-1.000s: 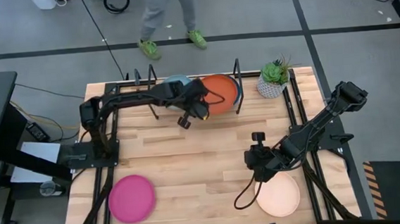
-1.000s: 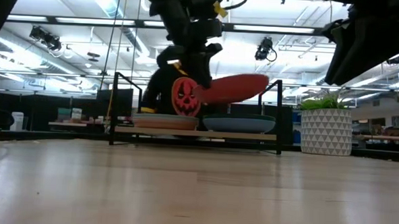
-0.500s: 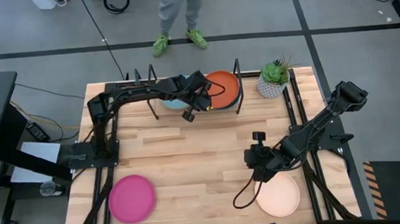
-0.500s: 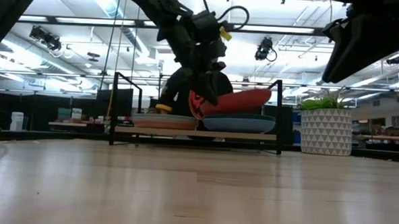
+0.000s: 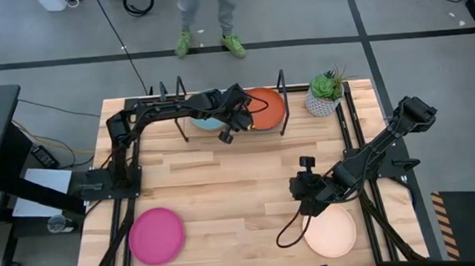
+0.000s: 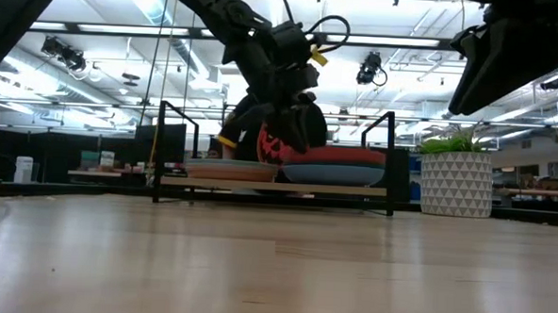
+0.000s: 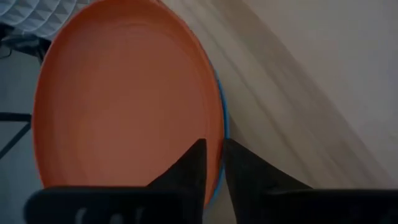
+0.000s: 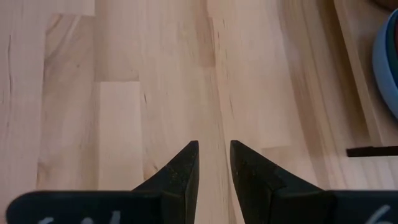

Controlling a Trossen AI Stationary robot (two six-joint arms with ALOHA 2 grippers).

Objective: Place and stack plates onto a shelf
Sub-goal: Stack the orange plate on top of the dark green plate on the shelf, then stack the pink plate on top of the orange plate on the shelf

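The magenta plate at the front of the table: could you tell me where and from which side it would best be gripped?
Probably at its raised rim, on the edge facing the table's middle. The magenta plate lies flat and alone on the table, shallow with a thin lip, so one finger over and one under the rim suits it. The left gripper is nearest that side.

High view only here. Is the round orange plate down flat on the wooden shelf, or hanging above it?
Observer: Down. Low view shows the round orange plate lying level on a dark blue plate on the shelf plank.
Operator: Left gripper clear of it?
Observer: No. Left wrist view has the left gripper right at the plate's rim.
Operator: Right gripper holding anything?
Observer: Right wrist view: right gripper open, only bare wooden tabletop beneath.
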